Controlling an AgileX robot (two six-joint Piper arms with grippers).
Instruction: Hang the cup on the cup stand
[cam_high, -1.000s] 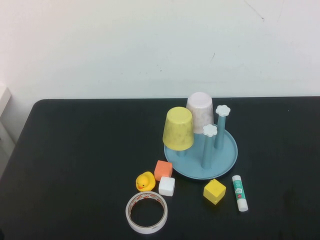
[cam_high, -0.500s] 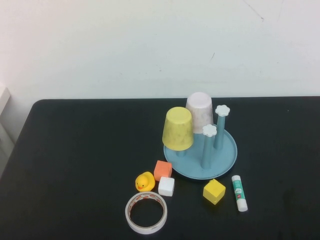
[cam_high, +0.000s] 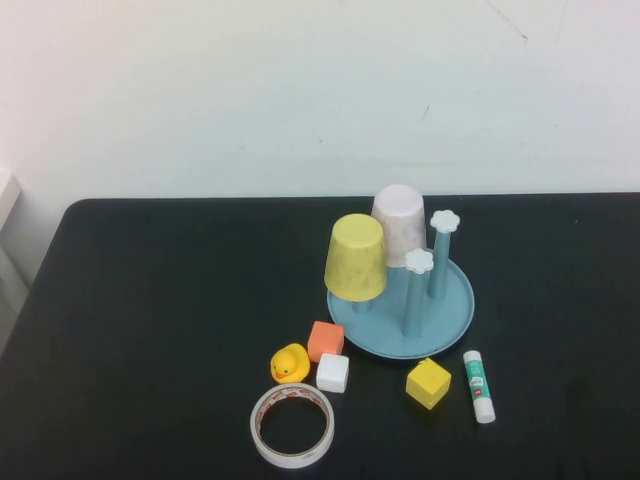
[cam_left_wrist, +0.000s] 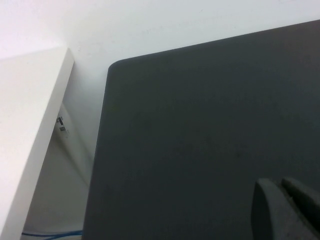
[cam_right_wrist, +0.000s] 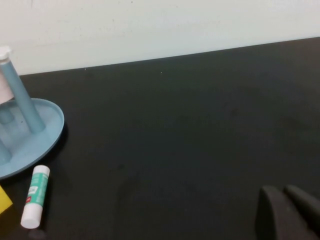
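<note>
The yellow cup (cam_high: 356, 257) sits upside down over a peg on the left side of the light blue cup stand (cam_high: 448, 303), right of the table's middle in the high view. Two other pegs with white flower caps (cam_high: 420, 261) stand bare. Neither arm shows in the high view. My left gripper (cam_left_wrist: 280, 186) hangs shut and empty over bare black table near its front left side. Over the table to the right of the cup stand (cam_right_wrist: 40, 140), my right gripper (cam_right_wrist: 284, 193) is also shut, holding nothing.
A pale pinkish-white cup (cam_high: 400, 224) sits inverted on the stand's back peg. In front of the stand lie an orange block (cam_high: 326, 340), white block (cam_high: 333, 372), rubber duck (cam_high: 290, 363), tape roll (cam_high: 292, 425), yellow block (cam_high: 428, 382) and glue stick (cam_high: 479, 385).
</note>
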